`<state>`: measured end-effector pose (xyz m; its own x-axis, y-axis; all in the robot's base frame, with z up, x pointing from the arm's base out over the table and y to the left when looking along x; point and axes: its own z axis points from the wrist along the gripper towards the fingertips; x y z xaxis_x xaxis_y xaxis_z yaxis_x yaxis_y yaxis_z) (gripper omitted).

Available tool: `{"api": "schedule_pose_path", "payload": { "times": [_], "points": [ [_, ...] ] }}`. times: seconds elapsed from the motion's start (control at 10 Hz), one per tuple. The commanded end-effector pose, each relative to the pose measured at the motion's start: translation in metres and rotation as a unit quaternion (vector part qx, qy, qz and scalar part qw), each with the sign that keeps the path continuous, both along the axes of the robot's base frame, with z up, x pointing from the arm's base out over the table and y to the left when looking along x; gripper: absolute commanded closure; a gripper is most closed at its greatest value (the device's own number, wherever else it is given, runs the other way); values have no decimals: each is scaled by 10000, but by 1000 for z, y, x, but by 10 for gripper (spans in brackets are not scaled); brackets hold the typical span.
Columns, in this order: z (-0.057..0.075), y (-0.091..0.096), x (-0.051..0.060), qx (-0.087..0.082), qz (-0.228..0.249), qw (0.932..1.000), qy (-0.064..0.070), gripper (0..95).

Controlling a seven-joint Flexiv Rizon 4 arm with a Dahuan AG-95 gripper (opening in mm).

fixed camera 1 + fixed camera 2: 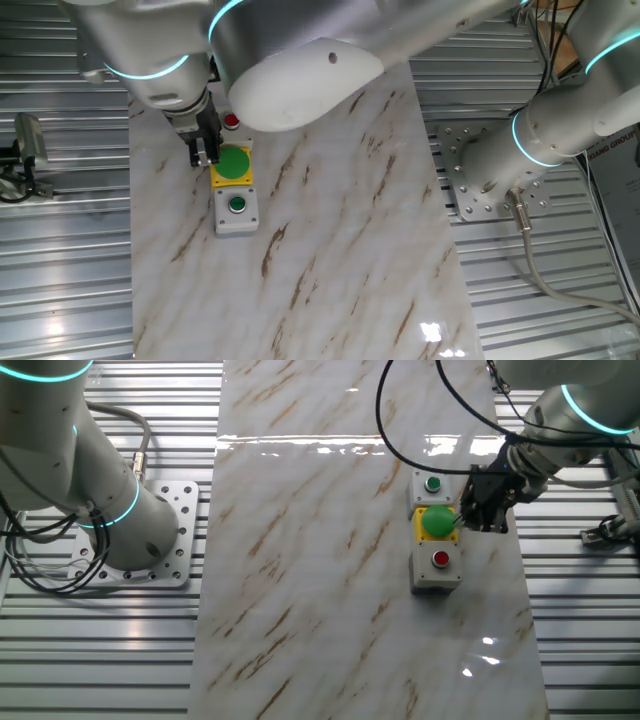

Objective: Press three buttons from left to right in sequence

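The three buttons stand in a row on the marble board (pixel 330 230). They are a small red button on grey (pixel 231 122), a large round green button on yellow (pixel 233 163) and a small green button on grey (pixel 237 205). They show in the other fixed view as red (pixel 441 558), large green (pixel 438 520) and small green (pixel 432 485). My gripper (pixel 204 152) hangs low right beside the yellow box, level with the large green button. In the other fixed view the gripper (pixel 478 510) is at that box's left side. I cannot make out a gap between the dark fingers.
My arm's base sits on a bolted metal plate (pixel 470 175) beside the board, also in the other fixed view (pixel 165 535). Cables (pixel 420 420) arc over the board's far end. Ribbed metal flooring (pixel 60 260) surrounds the board. A small clamp-like fixture (pixel 25 150) stands off the board.
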<state>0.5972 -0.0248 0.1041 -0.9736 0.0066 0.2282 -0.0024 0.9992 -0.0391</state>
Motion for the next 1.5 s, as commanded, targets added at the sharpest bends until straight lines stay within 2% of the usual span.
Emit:
{"api": "schedule_pose_path", "payload": {
  "times": [0.1,0.2,0.3,0.4,0.5,1.0,1.5],
  "points": [
    [0,0,0,-14,-230,9997,92,950],
    [0,0,0,6,-287,9995,125,950],
    [0,1,1,27,-107,9999,75,950],
    [-1,4,4,-7,-141,9999,90,950],
    [-1,5,5,-44,-152,9997,172,950],
    [1,-4,-4,141,39,9997,207,950],
    [1,-4,-4,109,14,9996,254,950]
  ]
}}
